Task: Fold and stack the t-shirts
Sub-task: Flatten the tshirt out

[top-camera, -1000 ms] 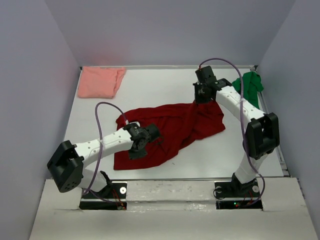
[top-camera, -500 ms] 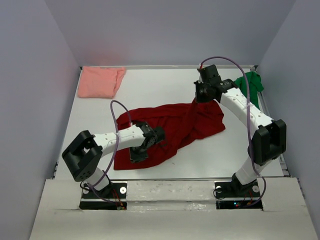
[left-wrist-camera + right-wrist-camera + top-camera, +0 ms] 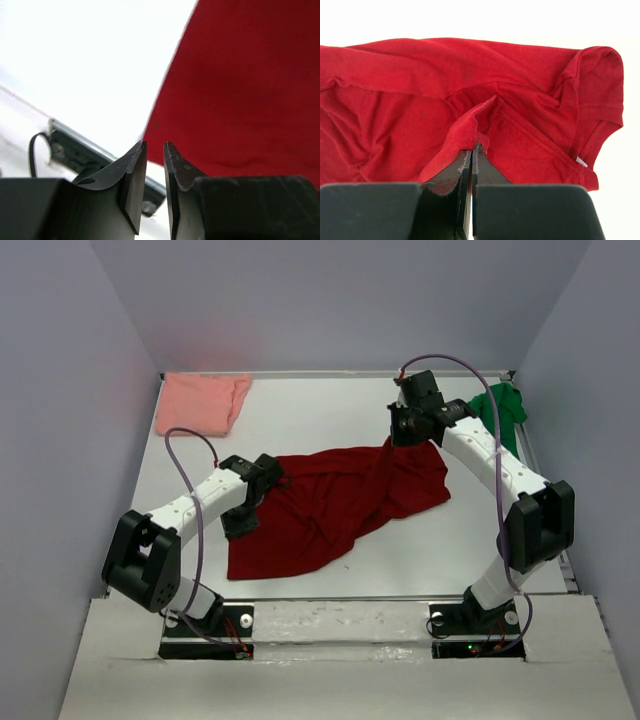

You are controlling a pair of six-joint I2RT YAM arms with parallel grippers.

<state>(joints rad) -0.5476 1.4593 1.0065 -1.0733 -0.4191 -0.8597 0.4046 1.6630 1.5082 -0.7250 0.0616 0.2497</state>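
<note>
Far left, the pale salmon pink t-shirt [image 3: 203, 403] lies neatly folded in the back corner of the table [image 3: 330, 405], its long side running along the rear wall.

My left arm reaches out from its base with the forearm angled towards the middle. The left gripper [image 3: 242, 524] points down right at the left edge of the dark red t-shirt [image 3: 340, 502]. On the wrist camera its jaws stand slightly parted with nothing between them, the red hem just beside them. Half a second ago this gripper hung over the near-left part of the shirt. It has since swung left, off the cloth.

The dark red shirt sprawls across the centre of the table. Its long axis runs diagonally from the near left to the far right, and the cloth is creased along that line.

My right arm stretches up and over, elbow high, with the right gripper [image 3: 396, 440] aimed down at the shirt's far edge. Its jaws are clamped on a raised fold of red cloth. That arm has barely shifted.

Far right, the bright green t-shirt [image 3: 500, 410] sits crumpled by the back right corner.
</note>
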